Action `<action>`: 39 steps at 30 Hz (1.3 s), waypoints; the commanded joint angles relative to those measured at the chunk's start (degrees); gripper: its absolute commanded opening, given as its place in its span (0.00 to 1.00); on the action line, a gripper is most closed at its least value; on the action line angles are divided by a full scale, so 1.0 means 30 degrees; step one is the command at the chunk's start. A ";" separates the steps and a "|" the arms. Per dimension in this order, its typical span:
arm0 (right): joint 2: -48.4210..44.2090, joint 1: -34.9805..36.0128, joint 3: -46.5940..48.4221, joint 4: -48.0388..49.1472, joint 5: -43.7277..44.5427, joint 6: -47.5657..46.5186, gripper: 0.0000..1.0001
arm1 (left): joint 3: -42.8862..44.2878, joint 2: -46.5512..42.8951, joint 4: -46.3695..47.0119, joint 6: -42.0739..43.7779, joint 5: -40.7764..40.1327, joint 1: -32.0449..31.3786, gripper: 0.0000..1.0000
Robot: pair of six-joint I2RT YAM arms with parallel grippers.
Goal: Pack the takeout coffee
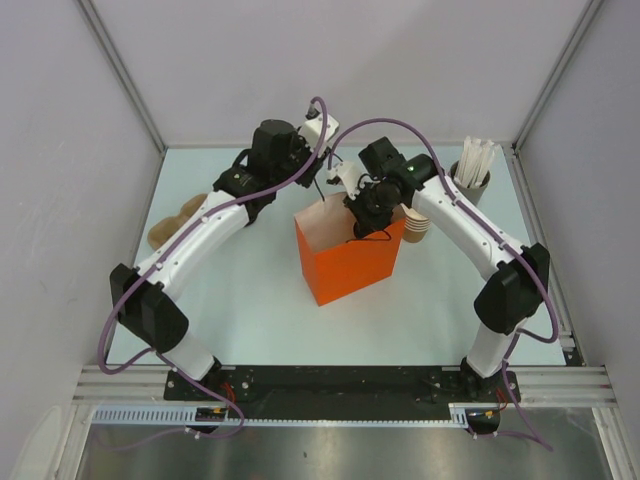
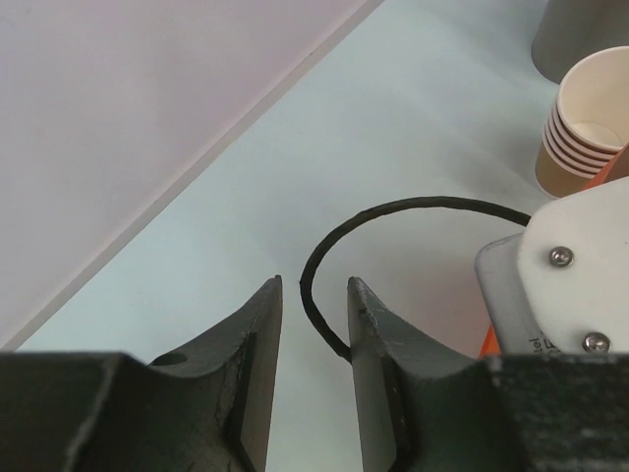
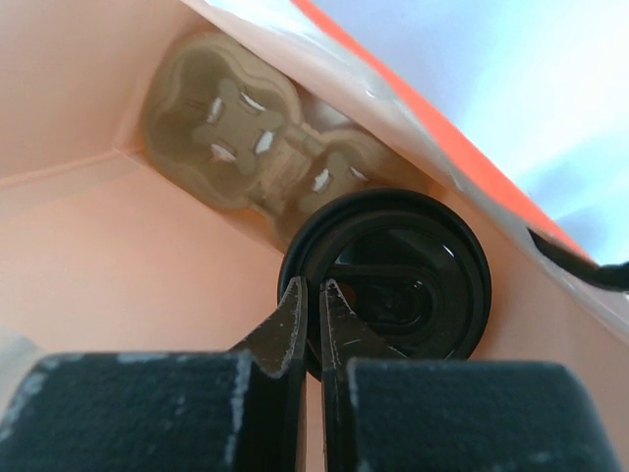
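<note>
One black lid (image 3: 393,285) is held up inside the one orange bag (image 1: 345,265), near its mouth. What is under the lid is hidden. Below it on the bag's floor is one brown pulp carrier (image 3: 226,128) with rounded pockets.

The right pincer (image 3: 313,290) has its fingers pressed almost together, pinching the lid's near rim. From above, the right arm bends out to the right at the elbow. Its forearm comes back toward the middle and its wrist tips down into the bag's open mouth.

The left pincer (image 2: 314,290) stands partly spread and grips nothing. A loop of black cable (image 2: 393,208) shows beyond the gap. The left arm bends out to the left at the elbow and stretches up and inward, its wrist just behind the bag's rear left corner.

On the pale surface (image 1: 250,310), right of the bag, is one stack of tan cups (image 2: 590,118), about five nested. Behind it is one grey cylinder (image 1: 470,185) of white sticks (image 1: 476,155). A tan pile (image 1: 178,222) lies at the far left, partly under the left arm.
</note>
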 commanded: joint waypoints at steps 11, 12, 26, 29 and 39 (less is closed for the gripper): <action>0.0086 -0.0331 0.0176 -0.0039 0.0182 -0.0857 0.00 | -0.0143 0.0171 0.0940 -0.0560 -0.2108 0.0085 0.29; 0.0144 -0.0331 0.0118 -0.0010 0.0182 -0.0886 0.00 | -0.0084 0.0201 0.0940 -0.0647 -0.2284 0.0114 0.29; 0.0701 -0.0389 -0.0439 -0.0098 -0.0053 -0.1238 0.00 | -0.0025 0.0465 0.1145 -0.0999 -0.2345 0.0085 0.29; 0.0847 -0.0360 -0.0732 -0.0068 -0.0082 -0.1268 0.00 | -0.0025 0.0436 0.1204 -0.1116 -0.2316 0.0085 0.29; 0.0936 -0.0331 -0.1699 0.0663 -0.0229 -0.1297 0.00 | -0.0171 0.0202 0.1204 -0.1234 -0.2082 0.0085 0.29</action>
